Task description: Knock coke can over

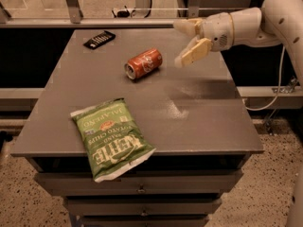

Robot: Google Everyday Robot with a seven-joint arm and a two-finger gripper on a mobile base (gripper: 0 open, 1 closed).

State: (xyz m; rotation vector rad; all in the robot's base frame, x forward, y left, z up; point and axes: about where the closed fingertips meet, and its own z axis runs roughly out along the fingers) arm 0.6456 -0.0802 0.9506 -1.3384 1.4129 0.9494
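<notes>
The red coke can (143, 64) lies on its side on the grey table (203, 112), silver top toward the front left. My gripper (182, 44) hangs above the table to the right of the can, apart from it, with a clear gap between them. Its two pale fingers (193, 53) are spread wide and hold nothing. The white arm comes in from the right edge of the view.
A green jalapeño chip bag (111, 136) lies at the front left, overhanging the table's front edge. A black remote-like object (99, 39) lies at the back left corner. Drawers sit under the tabletop. A cable hangs at the right.
</notes>
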